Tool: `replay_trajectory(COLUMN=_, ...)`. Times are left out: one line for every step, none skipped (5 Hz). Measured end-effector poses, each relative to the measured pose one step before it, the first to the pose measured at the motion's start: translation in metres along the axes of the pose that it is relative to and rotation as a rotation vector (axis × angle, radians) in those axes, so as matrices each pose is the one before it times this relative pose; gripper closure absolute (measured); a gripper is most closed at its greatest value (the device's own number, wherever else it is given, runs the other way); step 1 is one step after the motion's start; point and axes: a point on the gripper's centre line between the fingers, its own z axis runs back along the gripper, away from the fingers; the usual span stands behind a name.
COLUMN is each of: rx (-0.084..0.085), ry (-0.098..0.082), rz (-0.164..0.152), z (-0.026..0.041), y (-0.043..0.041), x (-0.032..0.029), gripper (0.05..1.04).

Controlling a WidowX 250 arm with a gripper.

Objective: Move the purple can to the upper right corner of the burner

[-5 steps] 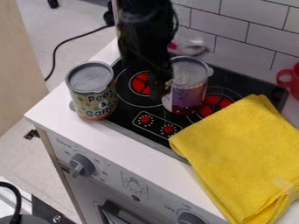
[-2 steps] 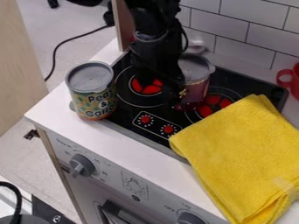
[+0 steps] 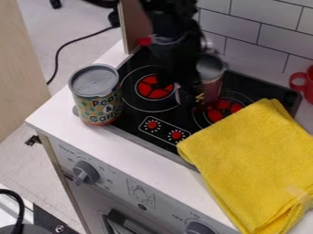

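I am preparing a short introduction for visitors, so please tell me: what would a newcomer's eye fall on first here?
Most likely the bright yellow cloth, spread over the cooktop's near right part and the white counter. Next come the red burner patterns on the black cooktop. Above it hangs the black claw, at the purple can.
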Motion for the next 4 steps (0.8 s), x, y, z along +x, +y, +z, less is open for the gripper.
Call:
replay_trajectory(rx=-0.0312, ry=-0.0305, rz=-0.0923, z=0.00417, y=-0.00715, x=0.0105, gripper=0.076)
replay_trajectory(rx=-0.0128, ry=0.003, rz=0.005, z=-0.00078, y=0.00084, x=0.0149, gripper=0.076)
replay_trajectory(rx=-0.0121, ry=0.0071, rz=0.0005, z=-0.0016, y=-0.00578, x=0.01145, gripper=0.076)
replay_trajectory(rx=0.0279, ry=-0.0084, rz=0.0321, z=-0.01373, y=-0.00206, x=0.01869, gripper=0.076)
